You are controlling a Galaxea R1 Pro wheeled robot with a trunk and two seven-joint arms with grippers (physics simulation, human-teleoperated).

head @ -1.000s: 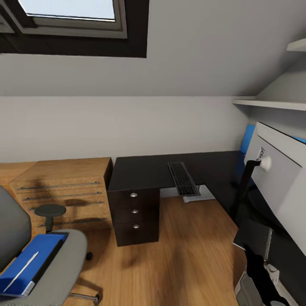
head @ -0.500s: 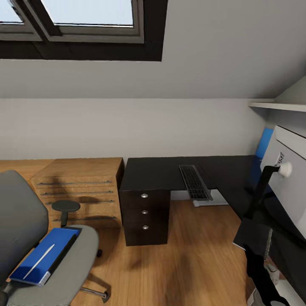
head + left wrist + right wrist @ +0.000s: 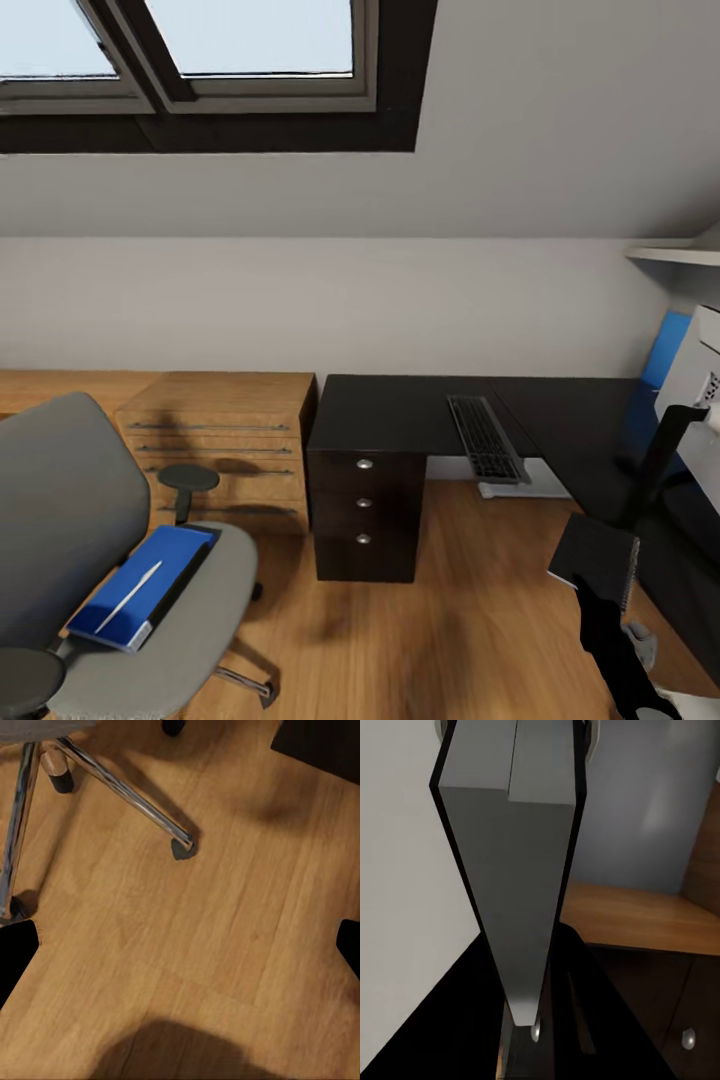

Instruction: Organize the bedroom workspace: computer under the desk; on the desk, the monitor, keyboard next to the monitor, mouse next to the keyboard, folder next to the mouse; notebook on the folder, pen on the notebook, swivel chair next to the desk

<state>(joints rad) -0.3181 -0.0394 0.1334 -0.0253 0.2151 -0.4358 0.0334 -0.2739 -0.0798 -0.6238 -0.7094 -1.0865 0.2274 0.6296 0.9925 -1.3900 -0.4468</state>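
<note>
Head view shows the blue folder (image 3: 140,600) lying on the swivel chair (image 3: 70,560) beside a light-wood cabinet (image 3: 225,440), the keyboard (image 3: 487,438) on the black desk (image 3: 390,412), and the right hand (image 3: 640,690) low beside that desk, holding the notebook.

– Where's the right arm (image 3: 615,655)?
– At about five o'clock in the head view, black, rising from the bottom edge with the wrist uppermost.
– And its gripper (image 3: 514,729)?
– Clamped on the notebook (image 3: 595,558), black fingers (image 3: 592,736) on either side of it (the wrist camera looks straight down the cover).
– The left gripper (image 3: 180,949)?
– Pointing down, jaws spread wide: one black fingertip at nine o'clock of its wrist view, the other at three, nothing between them.
</note>
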